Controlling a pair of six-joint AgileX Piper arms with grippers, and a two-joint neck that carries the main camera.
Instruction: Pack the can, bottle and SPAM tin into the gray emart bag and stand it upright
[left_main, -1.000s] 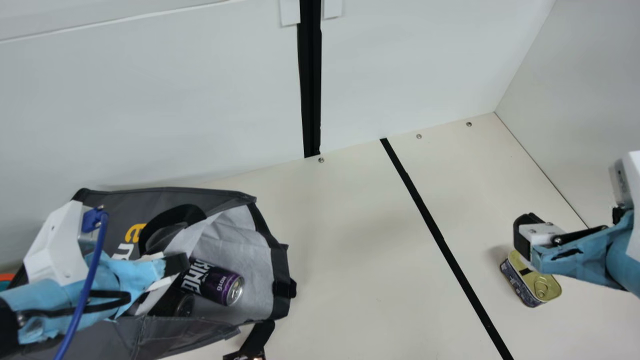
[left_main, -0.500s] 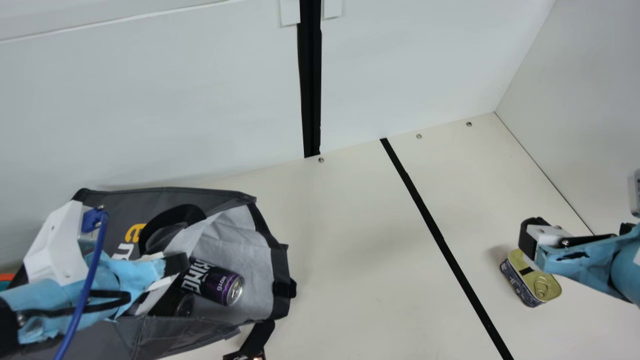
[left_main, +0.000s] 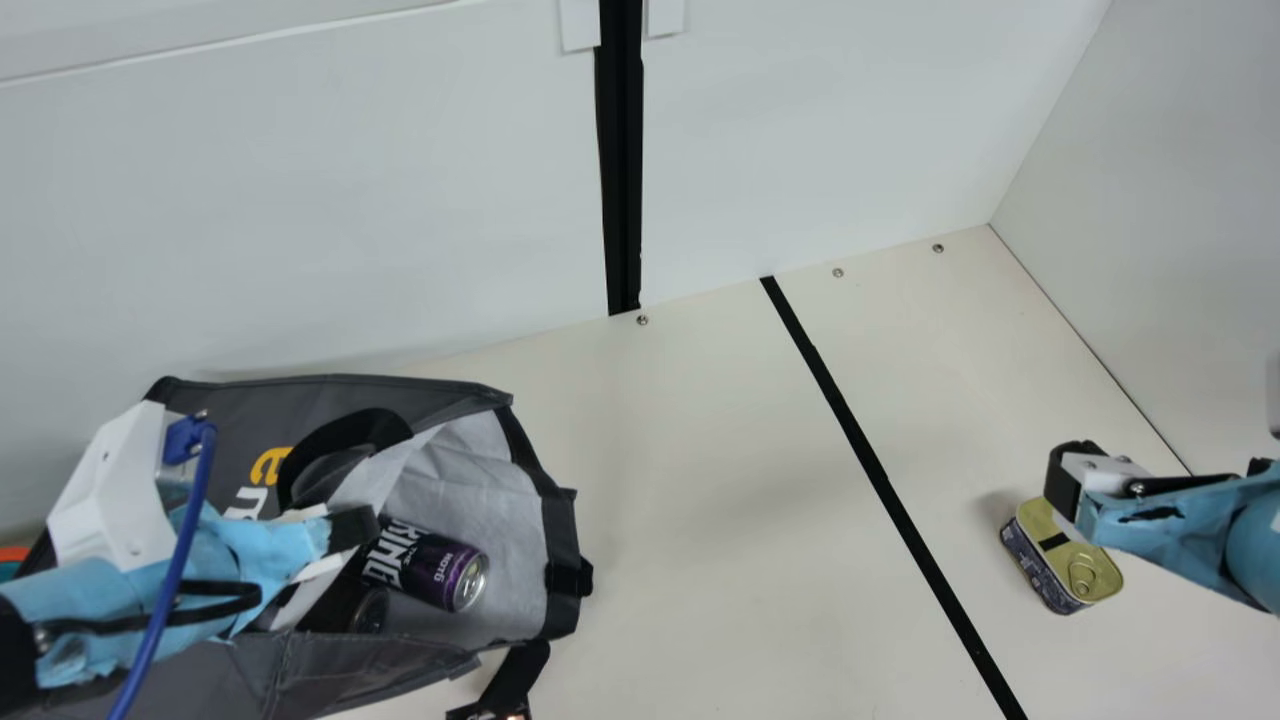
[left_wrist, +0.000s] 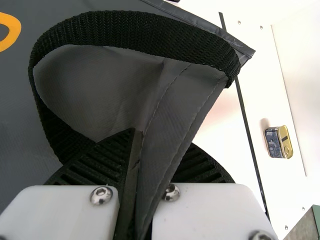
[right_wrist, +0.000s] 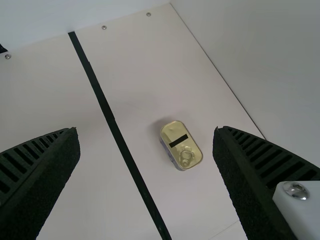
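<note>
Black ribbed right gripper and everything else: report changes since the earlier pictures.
The right gripper moved rightward and slightly down in the main view. Nothing was grasped or released. The gold-lidded rectangular tin, gray fabric bag, purple can and black left gripper stayed put.

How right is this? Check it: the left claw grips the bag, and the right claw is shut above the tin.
The right claw is open, not shut: the right wrist view shows its fingers apart above the tin. The left claw grips the bag.
</note>
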